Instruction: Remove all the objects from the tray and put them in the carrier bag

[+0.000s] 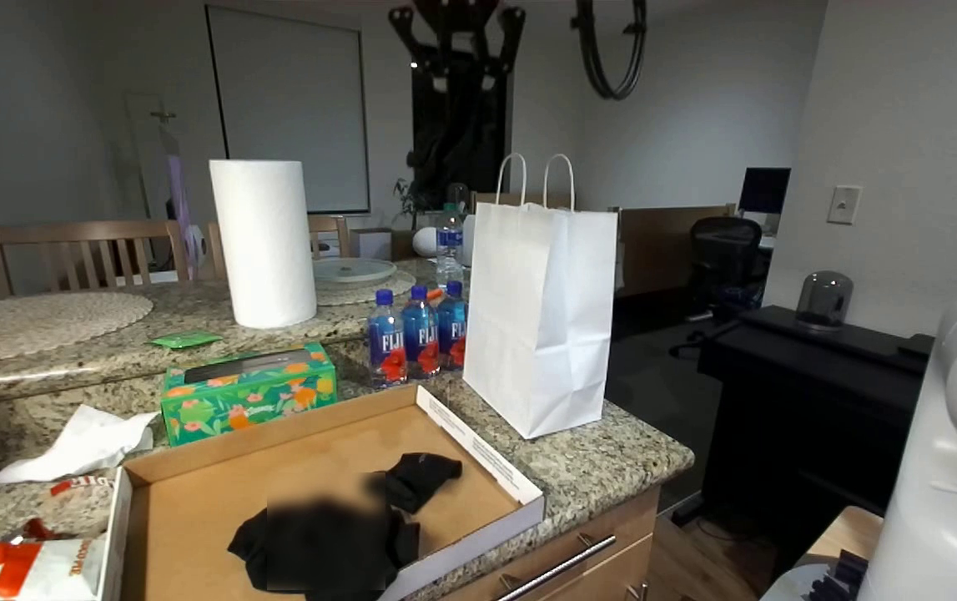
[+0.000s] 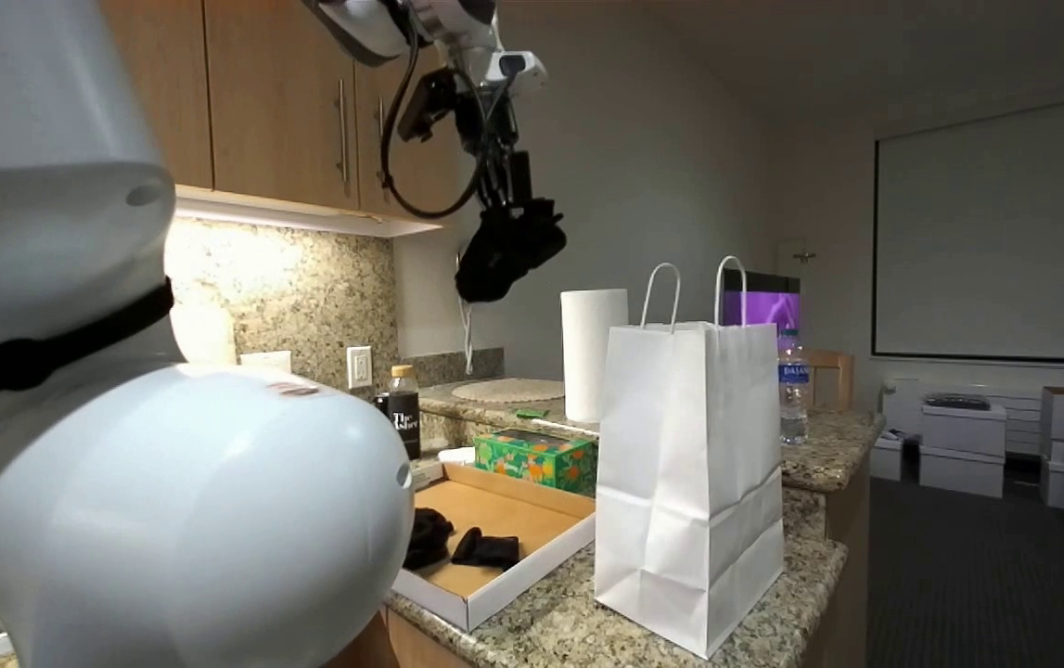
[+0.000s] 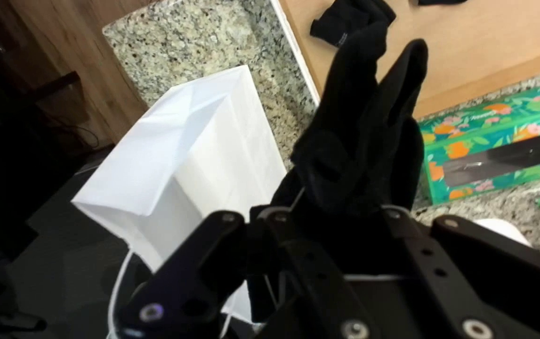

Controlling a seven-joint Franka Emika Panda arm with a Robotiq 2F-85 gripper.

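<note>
The tray [image 1: 478, 451] is a shallow cardboard box on the counter, also in an exterior view [image 2: 532, 571]. Two black cloth items show in it, a larger crumpled one [image 1: 332, 547] and a smaller one [image 1: 420, 480]. The white paper carrier bag [image 1: 536, 317] stands upright beside the tray with its handles up. In the wrist view the bag [image 3: 222, 150] is seen from above, its mouth partly open. My gripper [image 2: 502, 199] is shut on another black cloth item [image 2: 504, 255], raised above bag and tray height. The cloth [image 3: 359, 127] hides the fingertips in the wrist view.
A floral tissue box [image 1: 253, 392] stands behind the tray. Several blue water bottles [image 1: 421, 334] stand close to the bag. A paper towel roll [image 1: 265, 242] is on the raised ledge. A red and white packet [image 1: 36, 572] lies left of the tray. The counter edge [image 1: 687, 455] is near the bag.
</note>
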